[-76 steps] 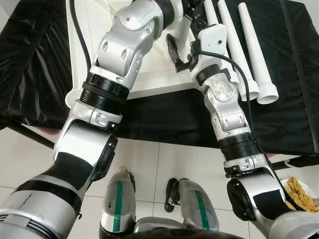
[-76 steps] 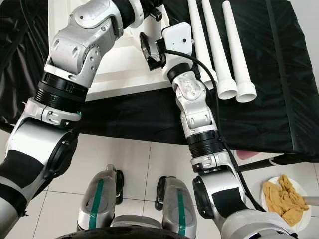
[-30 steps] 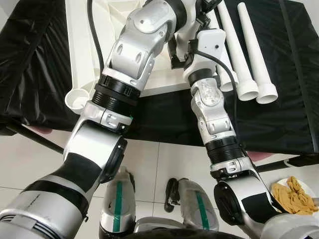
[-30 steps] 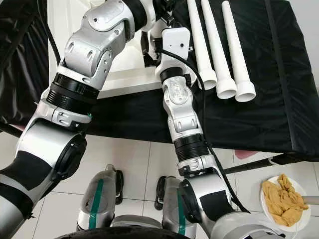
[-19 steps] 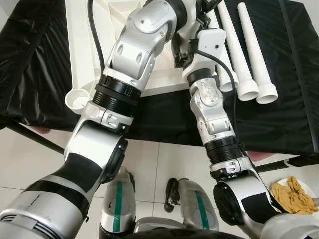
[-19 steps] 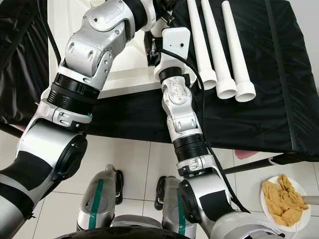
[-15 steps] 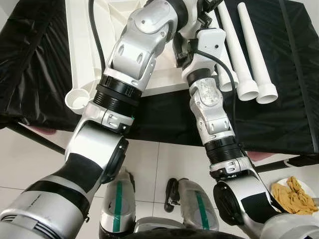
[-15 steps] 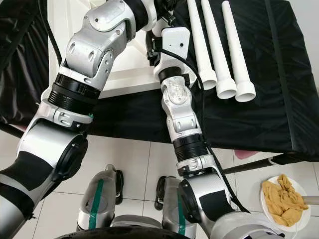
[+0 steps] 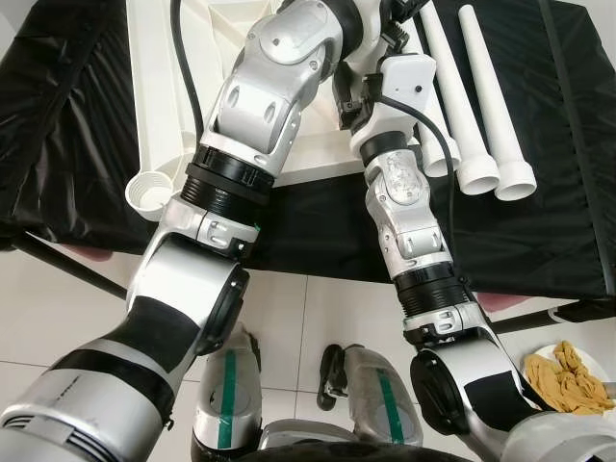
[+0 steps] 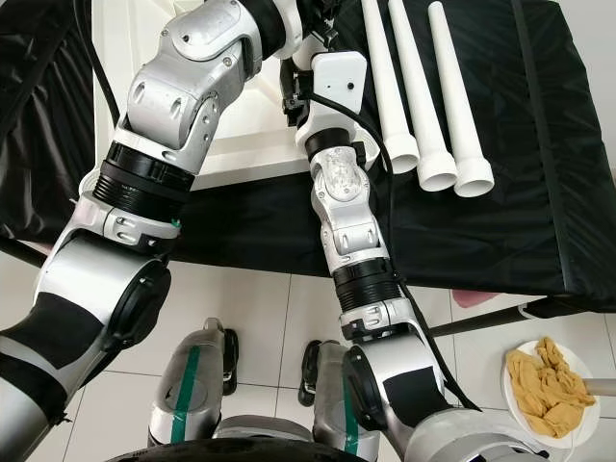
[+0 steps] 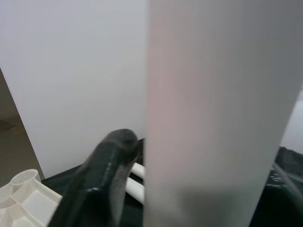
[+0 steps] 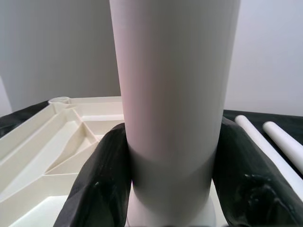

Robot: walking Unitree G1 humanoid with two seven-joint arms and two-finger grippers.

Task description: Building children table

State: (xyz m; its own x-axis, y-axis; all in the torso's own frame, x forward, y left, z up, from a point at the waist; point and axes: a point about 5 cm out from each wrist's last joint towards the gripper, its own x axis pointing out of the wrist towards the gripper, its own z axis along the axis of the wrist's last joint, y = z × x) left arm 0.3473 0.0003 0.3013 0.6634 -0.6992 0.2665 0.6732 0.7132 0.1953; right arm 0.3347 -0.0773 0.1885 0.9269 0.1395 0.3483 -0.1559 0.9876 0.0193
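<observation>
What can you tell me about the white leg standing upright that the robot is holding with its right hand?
The leg is a smooth, round, matte white tube, seemingly plastic, standing upright on the underside of the white ribbed tabletop. The right gripper clamps it low down, one black finger on each side. The left gripper's fingers are open around it. Its foot widens slightly where it meets the tabletop. Three similar legs lie on black cloth nearby.

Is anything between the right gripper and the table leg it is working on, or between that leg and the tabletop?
Nothing visible. The right gripper is shut on the upright table leg, pads on both sides. The leg's base stands on the upturned white tabletop. The left gripper is beside the same leg.
</observation>
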